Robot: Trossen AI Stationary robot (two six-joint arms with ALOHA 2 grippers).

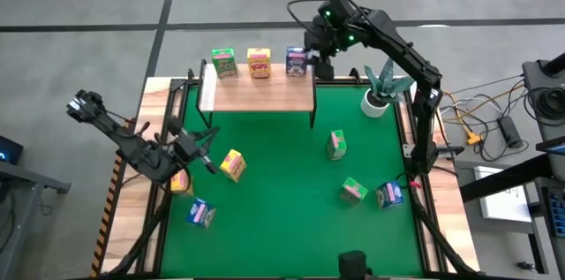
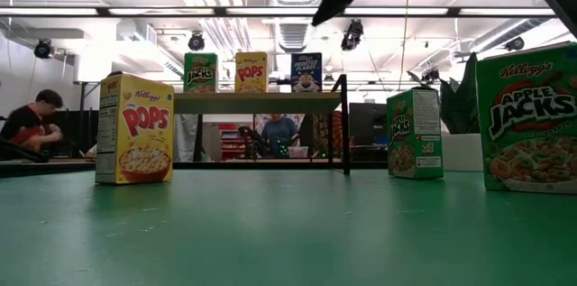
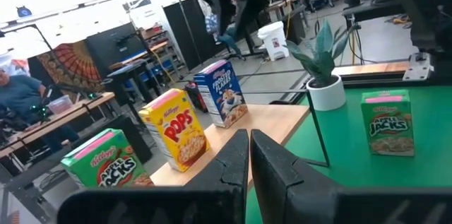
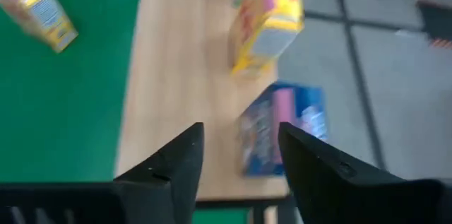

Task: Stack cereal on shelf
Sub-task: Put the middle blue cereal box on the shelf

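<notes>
The shelf (image 1: 258, 92) stands at the mat's far side. Three cereal boxes stand upright along its far edge: green (image 1: 223, 62), yellow (image 1: 259, 62) and blue (image 1: 297, 61). My right gripper (image 1: 312, 49) hovers open above the shelf's right end. In its wrist view the blue box (image 4: 279, 128) shows below and beyond the gripper (image 4: 240, 131), apart from the fingers. My left gripper (image 1: 205, 141) waits shut over the mat's left side, its fingers (image 3: 248, 160) closed on nothing. More boxes sit on the mat: yellow (image 1: 232, 165), blue (image 1: 201, 214), green (image 1: 336, 144).
A potted plant (image 1: 381, 92) stands at the shelf's right. A green box (image 1: 353, 191) and a blue box (image 1: 389, 194) sit near the mat's right edge. A yellow box (image 1: 181, 181) sits partly under my left arm. People show in the room beyond the table.
</notes>
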